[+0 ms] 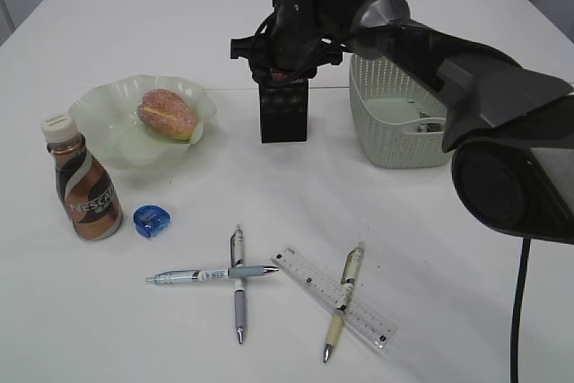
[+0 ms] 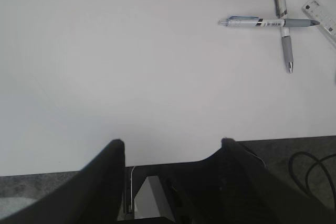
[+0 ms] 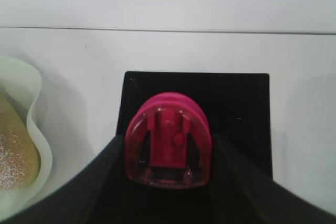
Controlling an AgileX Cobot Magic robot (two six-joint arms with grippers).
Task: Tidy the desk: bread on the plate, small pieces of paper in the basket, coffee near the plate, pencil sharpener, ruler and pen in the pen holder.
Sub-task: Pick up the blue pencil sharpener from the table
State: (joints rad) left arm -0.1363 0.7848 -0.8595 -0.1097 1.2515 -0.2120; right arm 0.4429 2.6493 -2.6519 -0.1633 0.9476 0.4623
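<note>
Exterior view shows the bread (image 1: 167, 113) already on the plate (image 1: 100, 106), the coffee (image 1: 82, 190) beside it, and something pale lying in the basket (image 1: 395, 145). The right gripper (image 3: 167, 148) clamps a pink sharpener (image 3: 168, 140) just above the pen holder (image 1: 283, 111), ready to drop. The left gripper (image 2: 172, 153) hangs open and empty over the desk (image 2: 131, 77). A blue sharpener (image 1: 151, 221), three pens (image 1: 238, 280) and the ruler (image 1: 334, 295) remain.

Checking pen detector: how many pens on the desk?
3. Two cross each other: pen lying sideways, pen pointing toward the camera. Third pen lies across the ruler. Pen holder contents unseen.
</note>
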